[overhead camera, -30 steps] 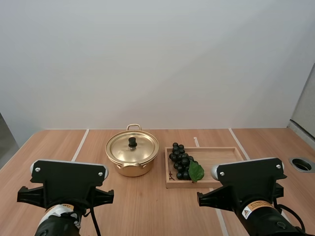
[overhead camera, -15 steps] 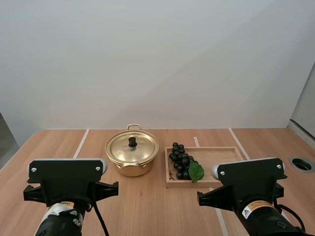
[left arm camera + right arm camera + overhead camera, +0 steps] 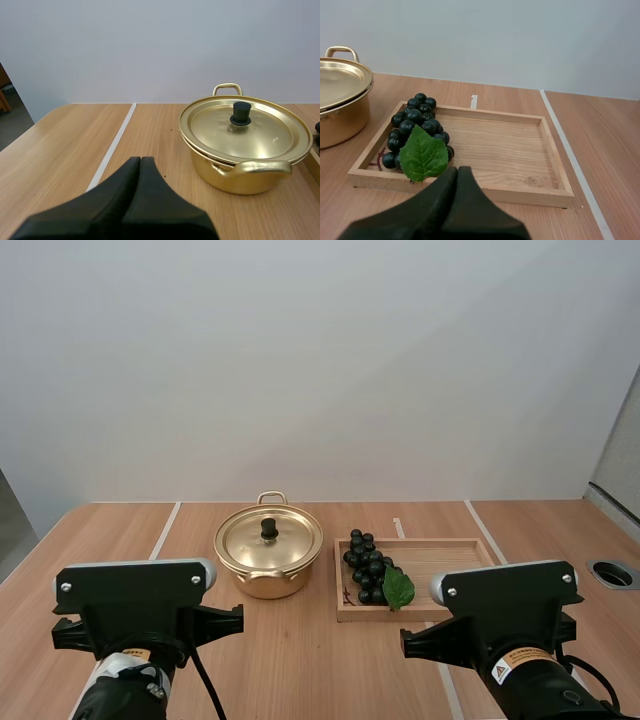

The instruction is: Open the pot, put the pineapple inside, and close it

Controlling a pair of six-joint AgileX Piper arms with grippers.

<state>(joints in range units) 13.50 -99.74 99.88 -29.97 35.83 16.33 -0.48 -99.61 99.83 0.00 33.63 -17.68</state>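
A gold pot (image 3: pixel 268 562) stands mid-table with its lid (image 3: pixel 268 538) on; the lid has a black knob (image 3: pixel 269 529). To its right a bunch of dark grapes (image 3: pixel 371 569) with a green leaf lies at the left end of a wooden tray (image 3: pixel 440 562). No pineapple is on the table. My left gripper (image 3: pixel 140 165) is shut, short of the pot (image 3: pixel 245 145) and to its left. My right gripper (image 3: pixel 458 172) is shut, just before the tray's (image 3: pixel 520 150) near rim, close to the grapes (image 3: pixel 415 130). Both arms sit low at the table's near edge in the high view.
White tape lines (image 3: pixel 163 534) run front to back across the wooden table. A round hole (image 3: pixel 613 574) sits in the table at the far right. Bare wood lies left of the pot and right of the tray.
My left arm has shifted slightly to the right and forward. The right arm, pot, tray and grapes have not moved.
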